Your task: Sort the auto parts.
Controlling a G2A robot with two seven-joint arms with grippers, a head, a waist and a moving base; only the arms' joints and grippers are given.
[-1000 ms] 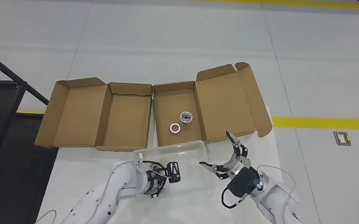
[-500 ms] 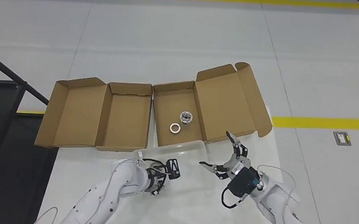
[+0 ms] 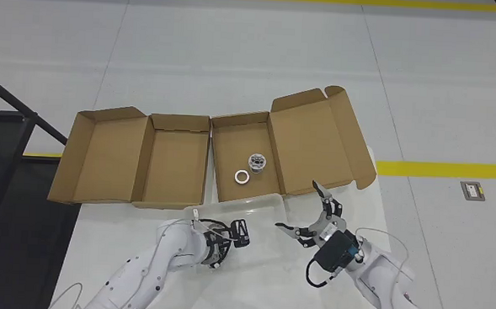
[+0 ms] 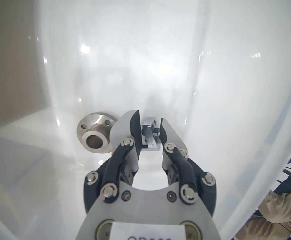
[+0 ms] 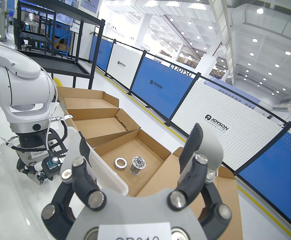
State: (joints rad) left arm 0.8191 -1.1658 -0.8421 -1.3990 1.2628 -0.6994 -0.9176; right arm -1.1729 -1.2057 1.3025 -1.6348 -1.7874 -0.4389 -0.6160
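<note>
Two cardboard boxes are lying open side by side at the 12 o'clock edge of the white table (image 3: 262, 282): the left box (image 3: 175, 169), and at 3 o'clock of it the right box (image 3: 231, 149). At 6 o'clock of the right box, a clear bin (image 3: 258, 201) is standing on the table.

I am holding my left gripper (image 4: 149, 118) down inside that bin, its pads closing around a small metal block (image 4: 150, 139). At 3 o'clock of it in the top view, my right gripper (image 5: 139, 145) is hanging above the table with its fingers spread wide and nothing between them.

A flanged bushing (image 4: 95, 136) is resting on the bin floor just beside the block, close to one finger's outer face. In the right box a toothed hub (image 3: 257, 162) is standing with a ring (image 3: 242, 176) at 7 o'clock of it.

Risks, as I am judging them:
- The pads are about to grip a narrow part, so it may twist or slip out on the lift.
- The finger nearest the bushing may drag it along.
- The bin wall may catch my wrist and shift the light bin.

Writing: white labels are showing on both gripper bodies, and partition panels (image 5: 163, 84) behind are carrying print. The marking on the block is too small to make out.
</note>
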